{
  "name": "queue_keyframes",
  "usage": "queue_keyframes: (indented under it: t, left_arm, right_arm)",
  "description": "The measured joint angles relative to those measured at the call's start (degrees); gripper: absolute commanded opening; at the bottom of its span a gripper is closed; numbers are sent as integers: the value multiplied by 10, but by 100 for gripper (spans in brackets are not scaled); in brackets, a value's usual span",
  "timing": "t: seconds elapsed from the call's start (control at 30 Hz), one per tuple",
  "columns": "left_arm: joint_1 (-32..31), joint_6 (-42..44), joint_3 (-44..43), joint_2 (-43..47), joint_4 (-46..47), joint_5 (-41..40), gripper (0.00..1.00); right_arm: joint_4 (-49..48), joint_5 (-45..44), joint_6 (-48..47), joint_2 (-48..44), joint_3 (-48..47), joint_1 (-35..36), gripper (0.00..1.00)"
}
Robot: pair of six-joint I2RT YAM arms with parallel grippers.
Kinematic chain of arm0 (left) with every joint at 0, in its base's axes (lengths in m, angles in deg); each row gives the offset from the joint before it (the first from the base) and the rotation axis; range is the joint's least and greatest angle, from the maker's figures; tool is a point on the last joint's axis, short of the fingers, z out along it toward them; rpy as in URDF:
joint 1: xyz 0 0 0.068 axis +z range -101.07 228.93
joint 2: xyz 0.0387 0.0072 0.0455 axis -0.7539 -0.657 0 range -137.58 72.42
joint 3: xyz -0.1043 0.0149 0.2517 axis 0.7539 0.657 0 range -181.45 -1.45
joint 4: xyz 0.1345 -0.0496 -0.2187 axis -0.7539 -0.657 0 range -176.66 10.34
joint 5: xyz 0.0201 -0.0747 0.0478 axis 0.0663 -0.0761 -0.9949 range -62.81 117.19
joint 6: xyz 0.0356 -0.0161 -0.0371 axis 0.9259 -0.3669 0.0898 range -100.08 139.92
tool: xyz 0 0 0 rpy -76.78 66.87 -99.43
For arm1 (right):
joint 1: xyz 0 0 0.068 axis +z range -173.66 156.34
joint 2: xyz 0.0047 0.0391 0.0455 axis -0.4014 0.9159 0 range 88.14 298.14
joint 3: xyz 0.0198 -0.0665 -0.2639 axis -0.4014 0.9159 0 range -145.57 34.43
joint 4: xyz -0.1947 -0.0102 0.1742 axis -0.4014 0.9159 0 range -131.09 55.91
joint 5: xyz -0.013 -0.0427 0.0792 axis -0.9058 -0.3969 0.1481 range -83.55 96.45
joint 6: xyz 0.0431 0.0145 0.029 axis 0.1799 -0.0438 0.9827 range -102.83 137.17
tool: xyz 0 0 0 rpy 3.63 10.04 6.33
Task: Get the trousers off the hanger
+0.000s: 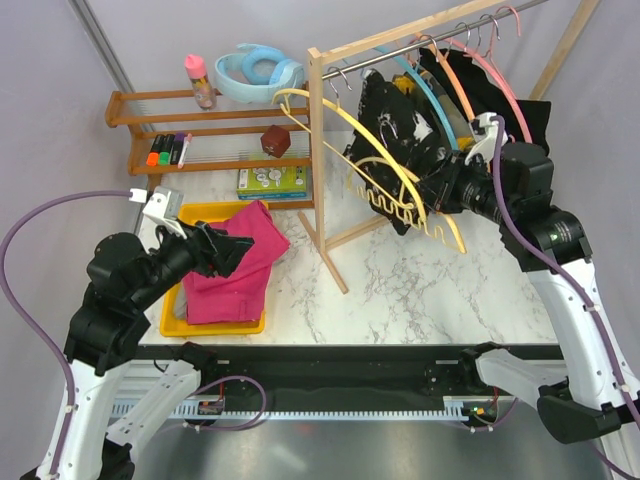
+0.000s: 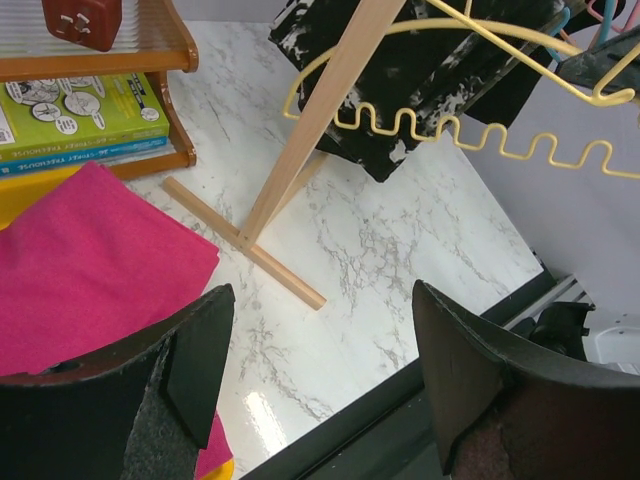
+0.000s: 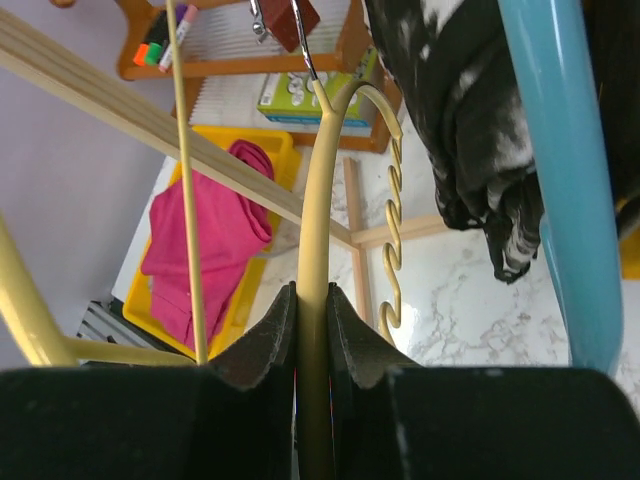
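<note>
Gripper point(image 3: 311, 300) pinches yellow hanger point(image 3: 317, 200) (right wrist).

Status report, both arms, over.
Left gripper open over magenta trousers in yellow tray. Right gripper shut on yellow hanger. Speckled trousers hanging on rail, beside it.

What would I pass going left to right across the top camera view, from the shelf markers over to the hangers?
Markers → magenta trousers → wooden rack post → black speckled trousers → pink hanger.
</note>
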Motion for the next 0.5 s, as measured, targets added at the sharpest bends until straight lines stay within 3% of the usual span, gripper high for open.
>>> queue_keyframes:
  t: [0.5]
  left_arm:
    - [0, -4, 0, 3, 0, 15, 78]
  right_arm:
    - [-71, 9, 30, 94, -114, 0, 0]
